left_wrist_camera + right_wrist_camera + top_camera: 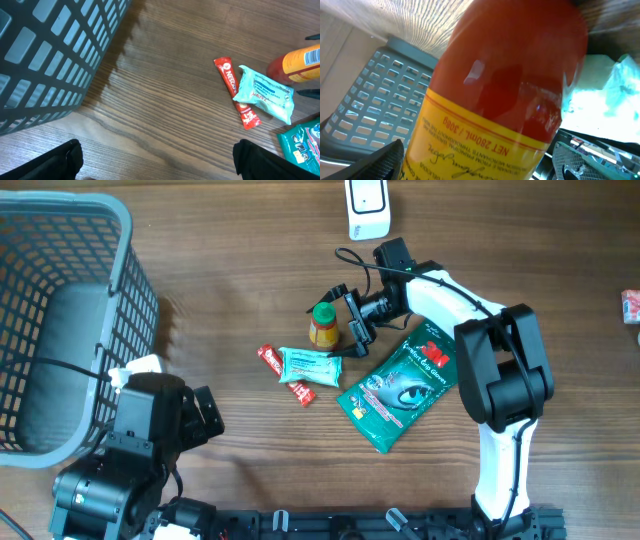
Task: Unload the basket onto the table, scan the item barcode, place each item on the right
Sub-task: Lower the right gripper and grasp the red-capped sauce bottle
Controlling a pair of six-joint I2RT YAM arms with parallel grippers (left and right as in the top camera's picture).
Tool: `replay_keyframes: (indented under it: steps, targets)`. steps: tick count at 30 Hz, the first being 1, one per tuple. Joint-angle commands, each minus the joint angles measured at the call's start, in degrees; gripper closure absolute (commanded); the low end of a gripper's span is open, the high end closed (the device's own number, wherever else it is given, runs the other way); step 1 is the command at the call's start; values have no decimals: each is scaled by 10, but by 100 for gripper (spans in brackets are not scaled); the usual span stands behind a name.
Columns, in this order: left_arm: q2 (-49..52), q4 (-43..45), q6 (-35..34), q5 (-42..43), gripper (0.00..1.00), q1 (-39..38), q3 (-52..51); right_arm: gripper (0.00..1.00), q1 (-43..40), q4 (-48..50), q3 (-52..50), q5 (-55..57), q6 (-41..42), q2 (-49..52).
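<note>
An orange sauce bottle [322, 326] with a green cap, a red upper part and a yellow label stands at the table's middle. It fills the right wrist view [495, 100] and shows at the right edge of the left wrist view [300, 62]. My right gripper [347, 314] stands open around it, one finger on each side close to the label [480, 165]. A barcode shows on the label. A white scanner [367, 205] stands at the far edge. My left gripper [203, 412] is open over bare wood [157, 160] near the front left.
A red coffee stick [285, 375] and a teal packet [310, 365] lie just in front of the bottle. A green 3M pouch [400, 390] lies to their right. A grey plastic basket [60, 320] fills the left side. A small packet [631, 305] sits at the right edge.
</note>
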Motion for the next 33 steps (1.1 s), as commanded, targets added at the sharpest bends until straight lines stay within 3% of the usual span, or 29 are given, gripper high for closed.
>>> replay_keyframes:
  steps: [1,6,10,21,28,33]
  targets:
    - [-1,0,9,3,0,3,1,12,12,2,0,37,10,12]
    - [-1,0,9,3,0,3,1,23,16,14,0,87,15,12]
    - [-1,0,9,3,0,3,1,39,16,13,0,106,-22,12]
    - [-1,0,9,3,0,3,1,67,3,11,0,-35,-152,12]
    - [-1,0,9,3,0,3,1,72,-3,-1,0,-189,-241,12]
    - [-1,0,9,3,0,3,1,72,-3,-63,0,-286,-332,12]
